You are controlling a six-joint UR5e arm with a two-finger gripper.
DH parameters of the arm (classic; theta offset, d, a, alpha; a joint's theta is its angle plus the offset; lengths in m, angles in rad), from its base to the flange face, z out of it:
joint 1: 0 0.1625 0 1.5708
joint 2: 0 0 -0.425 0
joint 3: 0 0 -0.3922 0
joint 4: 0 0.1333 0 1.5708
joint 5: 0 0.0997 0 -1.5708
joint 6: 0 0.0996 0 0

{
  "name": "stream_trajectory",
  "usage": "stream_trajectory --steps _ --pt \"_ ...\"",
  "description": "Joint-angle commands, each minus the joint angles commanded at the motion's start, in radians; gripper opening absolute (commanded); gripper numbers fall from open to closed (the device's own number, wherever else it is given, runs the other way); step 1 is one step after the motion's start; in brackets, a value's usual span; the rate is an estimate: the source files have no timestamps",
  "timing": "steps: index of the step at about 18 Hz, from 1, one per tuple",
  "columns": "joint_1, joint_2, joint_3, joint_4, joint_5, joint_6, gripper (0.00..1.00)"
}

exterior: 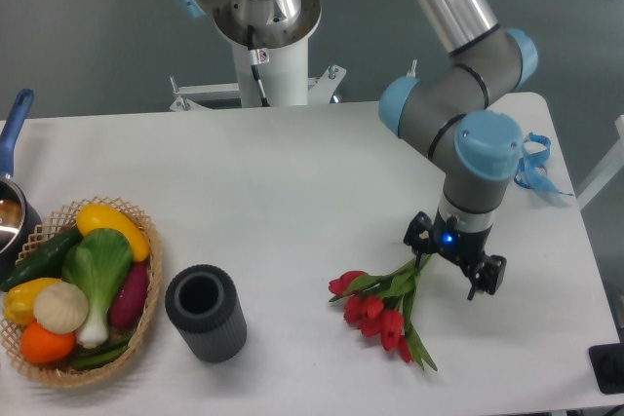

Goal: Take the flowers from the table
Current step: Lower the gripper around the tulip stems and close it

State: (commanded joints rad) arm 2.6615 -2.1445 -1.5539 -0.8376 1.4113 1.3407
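We found the flowers (382, 307) lying on the table (292, 192) toward its right front part, red heads pointing left and down, green stems running up and right under the gripper (441, 262). The gripper hung directly over the stem ends, and its fingers were spread, not pressed on the stems. A dark grey cylinder (205, 313) stood upright left of the bunch, well apart, beside a wicker basket (146, 289) of vegetables. Blue ribbon scraps (534, 165) lay near the table's right edge
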Motion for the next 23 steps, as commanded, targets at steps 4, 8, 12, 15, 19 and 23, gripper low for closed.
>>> stream_trajectory --steps 4,8,12,15,19,23 --pt "0.000 -0.002 -0.023 0.003 0.000 0.003 1.00" --pt "-0.005 0.011 -0.078 0.006 0.000 0.006 1.00" --pt "-0.017 0.014 -0.103 0.017 0.002 0.005 1.00" --pt "-0.018 0.011 -0.103 0.020 0.002 0.006 0.98" --pt "-0.018 0.009 -0.098 0.025 0.002 0.005 0.64" --pt "-0.018 0.006 -0.091 0.023 0.002 -0.003 0.40"
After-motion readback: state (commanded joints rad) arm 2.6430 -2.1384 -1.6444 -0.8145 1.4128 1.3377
